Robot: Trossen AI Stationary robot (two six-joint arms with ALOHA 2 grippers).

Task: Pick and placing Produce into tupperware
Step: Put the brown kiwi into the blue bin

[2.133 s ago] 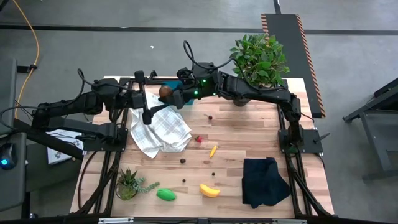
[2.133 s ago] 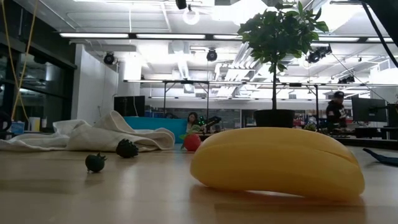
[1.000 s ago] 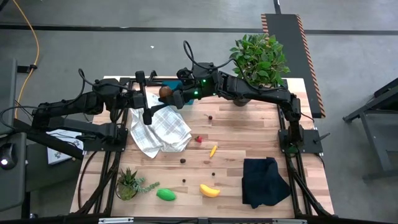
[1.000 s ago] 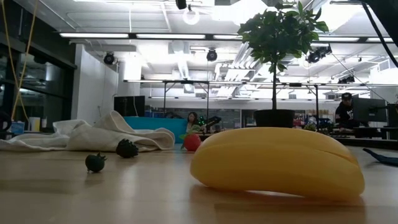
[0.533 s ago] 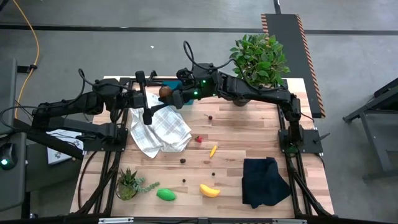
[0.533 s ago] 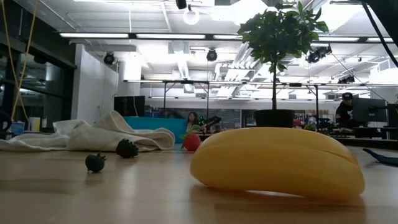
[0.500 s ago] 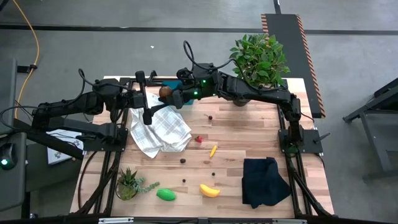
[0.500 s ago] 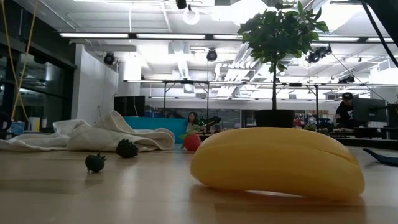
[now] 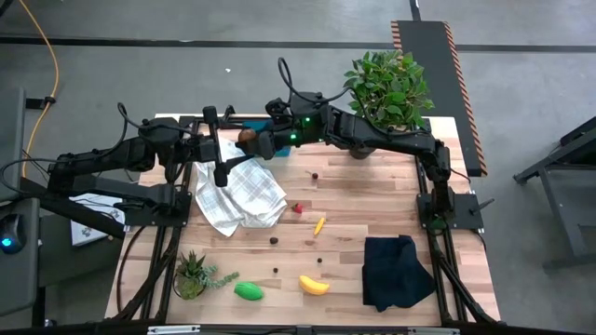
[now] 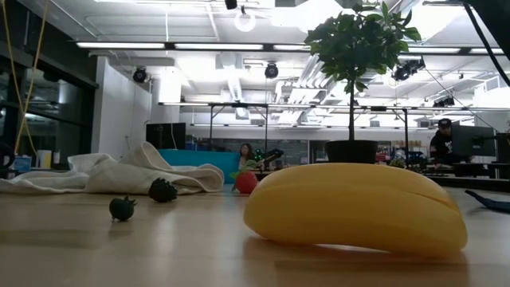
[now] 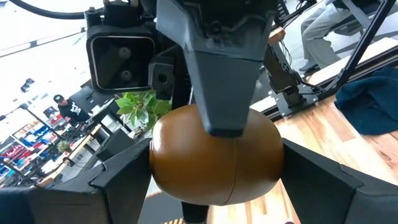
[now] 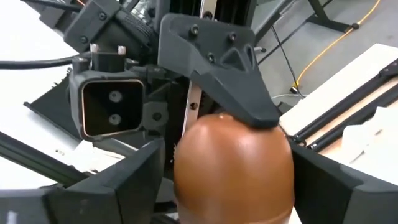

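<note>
- Evidently the brown kiwi hung between both tools at the far edge of the desk, left of its middle, clear of the wood.
- The left tool reached it from the desk's left side. In its wrist view its two fingers pressed the kiwi's flanks, so I judged it clenched on the fruit.
- The right tool came from the opposite side, nose to nose with the left. Its own wrist view showed a sliver of gap beside the fruit, so I judged it released.
- The tupperware lay under the meeting point, its teal rim showing just behind the kiwi and partly hidden by the right arm. The drop therefore looked to run straight down, though the height above the box could not be told.
- The kiwi's long axis ran roughly across the line joining the two arms.
- The white checked cloth lay just on the near side of the box.
- The banana, green oval, carrot and strawberry lay toward the near edge, well apart from both tools.
</note>
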